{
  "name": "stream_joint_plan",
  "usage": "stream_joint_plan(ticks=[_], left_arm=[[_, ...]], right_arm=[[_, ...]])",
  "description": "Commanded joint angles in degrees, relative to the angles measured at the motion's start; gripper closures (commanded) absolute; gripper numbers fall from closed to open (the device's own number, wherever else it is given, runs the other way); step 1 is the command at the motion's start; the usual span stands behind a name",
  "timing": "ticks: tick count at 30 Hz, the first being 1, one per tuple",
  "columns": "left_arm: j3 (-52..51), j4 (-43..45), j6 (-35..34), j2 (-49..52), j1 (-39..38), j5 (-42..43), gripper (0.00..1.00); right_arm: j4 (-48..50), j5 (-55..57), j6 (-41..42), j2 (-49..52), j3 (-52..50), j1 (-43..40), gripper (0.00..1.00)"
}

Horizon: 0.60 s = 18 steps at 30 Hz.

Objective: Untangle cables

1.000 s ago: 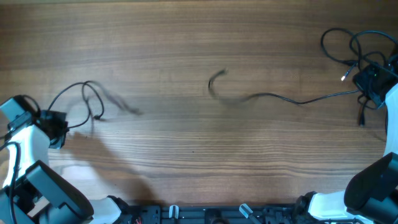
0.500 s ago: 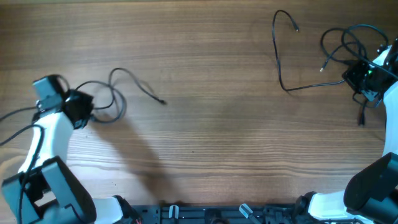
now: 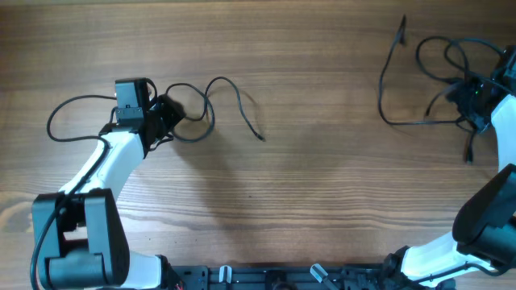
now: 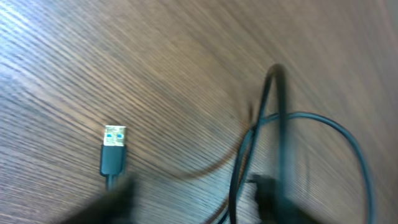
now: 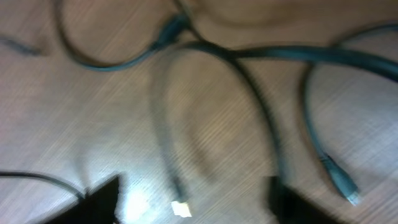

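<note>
Overhead, we see the cables already split into two groups lying well apart on the tabletop (image 3: 290,201). A looped cord (image 3: 211,113) lies at the left hand (image 3: 165,119), and a clump (image 3: 451,60) with one long strand (image 3: 382,93) trailing from it lies by the right hand (image 3: 468,101).

Both wrist views are blurred. In each the fingers seem to stand spread with cords and wood showing between them, so we judge that neither hand (image 4: 193,199) (image 5: 193,199) is pinching anything.

The left cord crosses over itself near its plug (image 4: 113,149). We think the best grip is on a single strand close to that plug, so the end can be drawn out through the loop slowly and low to the tabletop.

On the right we would pin the clump and pull the long strand outward. Fast sweeps risk whipping loose ends back across each other.
</note>
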Motion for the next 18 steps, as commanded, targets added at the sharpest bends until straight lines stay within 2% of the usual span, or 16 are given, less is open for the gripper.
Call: stream_joint_plan(ticks=[1,5,7,8,10,11,13,18], left_arm=[[3.4,0.2,3.3,-5.4,0.1,2.7,0.0],[3.5,-1.4,3.3,-9.3,0.1,2.7,0.0],[3.5,-4.5,3.4,-9.4,0.1,2.7,0.0],[3.5,-5.9,3.4,-9.4,0.1,2.6,0.0],[3.5,-8.9,3.4,-9.3,0.1,2.6,0.0],[3.5,-10.1,3.8,-9.3,0.1,2.7,0.0],[3.5,-10.8,4.2,-9.3,0.1,2.6,0.0],[3.5,-11.1,4.4,-9.3,0.1,2.7,0.0]], right_arm=[[2.4,-9.7,-5.0,-2.7,0.5,-0.1,0.0],[3.0,-22.3,-12.8,-2.7,0.5,0.0,0.0],[2.2,-23.1,-13.9,-2.7,0.5,0.0,0.0],[0.3,-17.9,-12.3,-2.7,0.5,0.0,0.0],[-8.6,9.6,0.5,-2.6,0.3,0.1,0.0],[-10.6,15.3,1.7,-2.6,0.1,0.4,0.0],[-11.6,15.6,7.1,-2.6,0.1,0.5,0.0],[-11.8,15.2,6.3,-3.5,2.5,0.5,0.0]])
